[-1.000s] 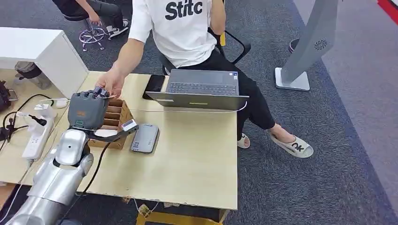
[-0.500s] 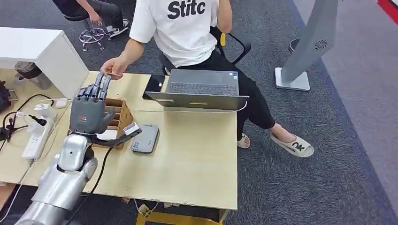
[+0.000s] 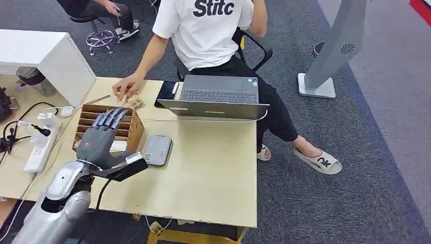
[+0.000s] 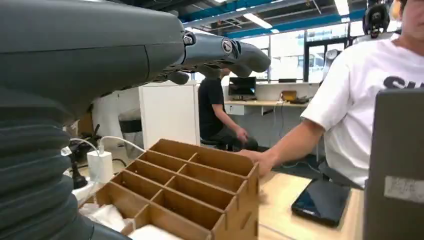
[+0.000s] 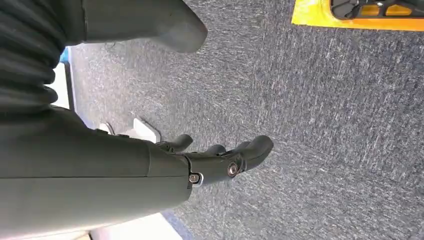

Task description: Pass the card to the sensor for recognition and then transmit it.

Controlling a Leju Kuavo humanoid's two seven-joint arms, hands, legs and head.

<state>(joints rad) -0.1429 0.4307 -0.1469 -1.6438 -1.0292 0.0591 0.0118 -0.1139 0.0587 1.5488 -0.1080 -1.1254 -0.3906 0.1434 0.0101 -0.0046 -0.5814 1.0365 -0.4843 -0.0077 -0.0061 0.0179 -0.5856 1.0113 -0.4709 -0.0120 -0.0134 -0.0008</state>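
My left hand (image 3: 100, 136) hovers over a wooden divided box (image 3: 133, 128) on the bench (image 3: 213, 168), its fingers (image 3: 113, 118) stretched out straight and apart, released, with nothing in them. In my left wrist view the same fingers (image 4: 225, 50) reach out above the box's (image 4: 200, 190) open compartments. Just beside the box, nearer the middle of the bench, lies a grey sensor (image 3: 157, 150), flat and apart from my hand.

The card (image 3: 133, 101) is at the far edge of the bench, under the hand (image 3: 127, 86) of a person in a white shirt who sits across from me. It is too small to make out clearly. Near it lie a dark phone (image 3: 167, 91) and an open laptop (image 3: 218, 96).

My right hand (image 5: 220, 162) hangs over grey carpet (image 5: 325, 125), its fingers loosely bent and holding nothing. A white power strip (image 3: 38, 147) lies on a bench to my left.
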